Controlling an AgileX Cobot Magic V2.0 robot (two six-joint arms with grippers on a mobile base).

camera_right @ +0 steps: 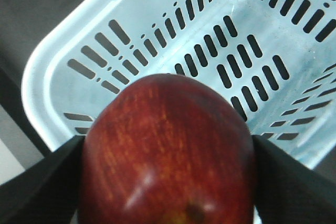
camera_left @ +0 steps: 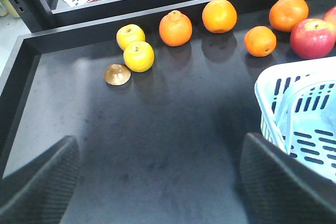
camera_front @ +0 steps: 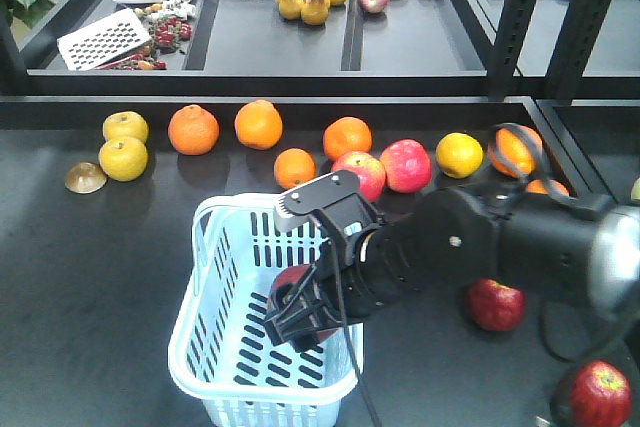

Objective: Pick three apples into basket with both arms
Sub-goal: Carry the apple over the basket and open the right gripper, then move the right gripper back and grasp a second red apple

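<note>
My right gripper (camera_front: 300, 312) is shut on a dark red apple (camera_front: 292, 285) and holds it over the inside of the pale blue basket (camera_front: 185, 347). In the right wrist view that apple (camera_right: 168, 150) fills the space between both black fingers (camera_right: 37, 182), with the slotted basket floor (camera_right: 173, 35) just below. Two more dark red apples lie on the table at the right, one (camera_front: 496, 304) beside the arm and one (camera_front: 600, 394) near the front corner. My left gripper (camera_left: 160, 182) is open and holds nothing, hovering over bare table left of the basket (camera_left: 273, 93).
A row of oranges (camera_front: 193, 129), yellow citrus (camera_front: 123, 158) and two brighter pink-red apples (camera_front: 406, 165) runs along the table's back. A brown half-shell (camera_front: 85, 178) lies at the left. Raised trays behind hold pears (camera_front: 315, 5). Black shelf posts (camera_front: 520, 17) stand at the right.
</note>
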